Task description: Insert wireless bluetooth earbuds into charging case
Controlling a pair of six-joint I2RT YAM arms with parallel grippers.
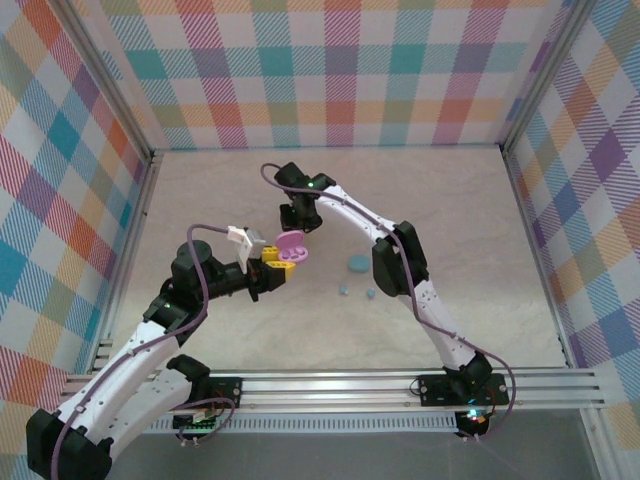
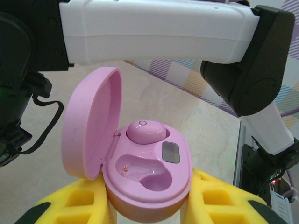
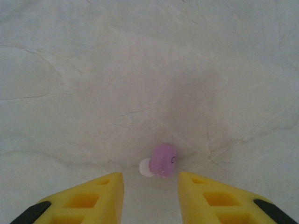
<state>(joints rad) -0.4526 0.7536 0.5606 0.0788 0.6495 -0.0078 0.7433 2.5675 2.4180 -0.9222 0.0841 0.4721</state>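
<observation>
Blue earbuds (image 1: 343, 290), seen from above, lie mid-table near the blue case (image 1: 356, 264), with the walls (image 1: 330, 70) well apart. Left wrist: left gripper (image 2: 147, 205) clamps the open pink case (image 2: 149, 182), one pink earbud (image 2: 145, 130) seated, right arm (image 2: 159, 32) close overhead. Right wrist: right gripper (image 3: 150, 179) stands parted, holding nothing; second pink earbud (image 3: 161, 160) lies on bare table (image 3: 140, 70) just beyond its tips.

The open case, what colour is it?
Pink; the case shows best in the left wrist view.

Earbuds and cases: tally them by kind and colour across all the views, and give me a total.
Pink earbuds: 2
Light blue earbuds: 2
Pink case: 1
Light blue case: 1
Total: 6
</observation>
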